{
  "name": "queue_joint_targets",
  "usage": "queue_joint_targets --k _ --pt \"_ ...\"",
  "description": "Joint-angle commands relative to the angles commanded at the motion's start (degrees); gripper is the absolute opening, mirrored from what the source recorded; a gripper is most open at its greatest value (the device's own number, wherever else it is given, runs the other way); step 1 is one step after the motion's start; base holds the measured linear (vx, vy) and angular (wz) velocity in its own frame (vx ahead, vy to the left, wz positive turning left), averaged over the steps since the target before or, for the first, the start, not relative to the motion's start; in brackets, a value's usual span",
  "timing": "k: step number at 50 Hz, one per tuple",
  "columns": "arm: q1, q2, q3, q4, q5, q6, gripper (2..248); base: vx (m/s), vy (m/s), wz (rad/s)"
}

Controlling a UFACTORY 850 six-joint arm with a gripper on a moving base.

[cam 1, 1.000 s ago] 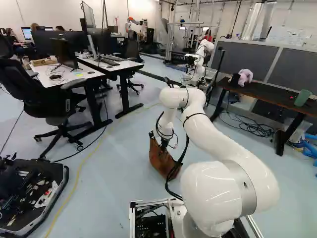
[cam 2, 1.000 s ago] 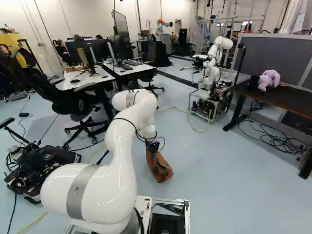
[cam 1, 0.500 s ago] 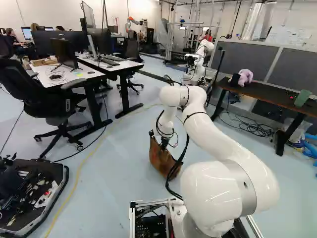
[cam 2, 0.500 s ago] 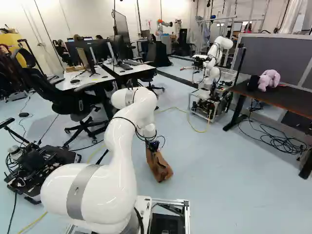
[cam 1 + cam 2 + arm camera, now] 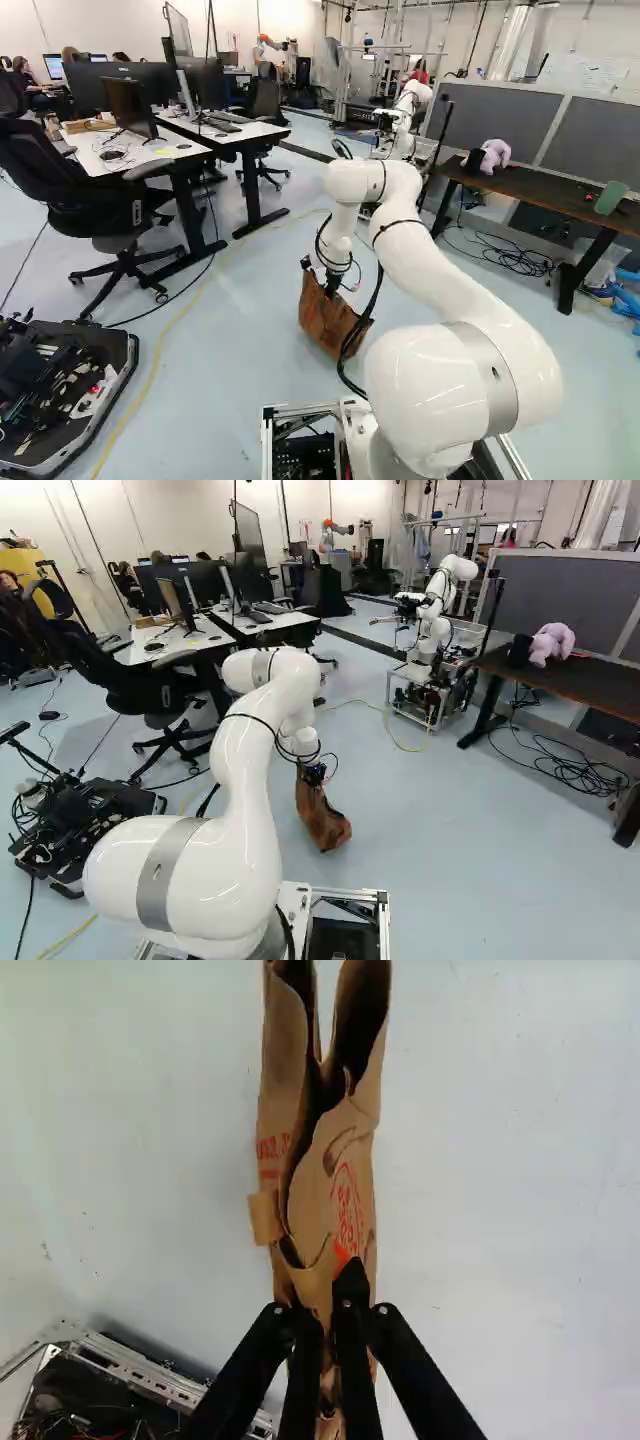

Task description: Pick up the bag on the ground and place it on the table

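Note:
My gripper (image 5: 331,289) points down at the top of the brown paper bag (image 5: 324,323) in the left base view. The right base view shows the bag (image 5: 322,822) hanging or standing slightly tilted below the wrist; whether its bottom touches the floor I cannot tell. In the wrist view the gripper (image 5: 327,1312) is shut on the bag's upper edge, with the creased, red-printed paper (image 5: 345,1160) stretching out ahead of the fingers. A dark table (image 5: 545,192) stands at the right of the left base view.
A purple plush toy (image 5: 552,643) and a green cup (image 5: 610,197) are on the dark table, with cables (image 5: 570,765) beneath it. Another robot (image 5: 437,610) stands farther ahead. Left are white desks (image 5: 150,152), an office chair (image 5: 110,205) and an open black case (image 5: 60,390).
The arm's wrist end has shifted slightly and the bag has swung a little with it, leftward in the right base view. The gripper has stayed on the bag. The base has not moved.

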Motion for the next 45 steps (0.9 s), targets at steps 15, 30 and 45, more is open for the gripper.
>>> queue_joint_targets --k 15,30,45 --pt "0.5 3.2 2.8 1.8 -0.1 0.0 21 0.000 0.000 0.000" --pt "1.2 6.5 5.7 3.9 -0.1 0.0 21 0.000 0.000 0.000" --pt "1.9 9.9 8.7 6.9 -1.1 0.0 21 0.000 0.000 0.000"
